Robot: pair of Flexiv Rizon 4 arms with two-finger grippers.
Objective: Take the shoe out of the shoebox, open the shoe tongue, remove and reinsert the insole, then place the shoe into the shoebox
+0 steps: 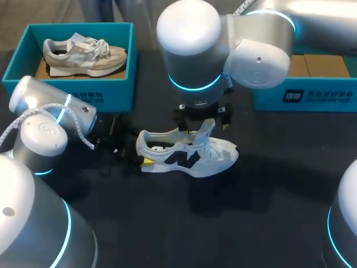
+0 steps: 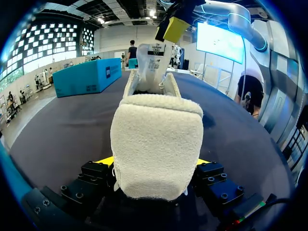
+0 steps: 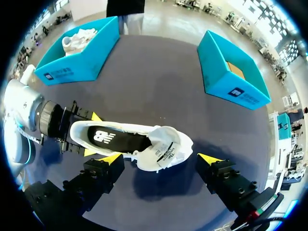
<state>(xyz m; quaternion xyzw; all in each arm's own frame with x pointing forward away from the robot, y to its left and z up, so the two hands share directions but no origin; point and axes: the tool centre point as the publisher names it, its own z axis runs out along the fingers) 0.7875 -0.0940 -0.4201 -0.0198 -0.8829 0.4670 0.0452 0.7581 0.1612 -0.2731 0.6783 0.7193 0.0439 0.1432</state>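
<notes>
A white sneaker [image 1: 187,155] with a dark logo lies on its sole in the middle of the black table, toe pointing right. My left gripper [image 1: 144,160] is shut on its heel; the fuzzy heel [image 2: 156,144] fills the gap between both fingers [image 2: 107,161]. The tongue [image 1: 204,131] stands pulled up. My right gripper [image 1: 203,118] hangs open just above the shoe, its yellow tips [image 3: 111,158] wide apart on either side of the tongue [image 3: 163,151] without touching it. A black insole [image 3: 115,139] with a white logo lies inside the shoe.
A teal shoebox [image 1: 78,27] at the back left holds a second, beige sneaker [image 1: 83,56]. Another teal box [image 1: 312,96] with brown cardboard inside stands at the back right. My right arm's large joint [image 1: 195,50] hangs over the table's middle.
</notes>
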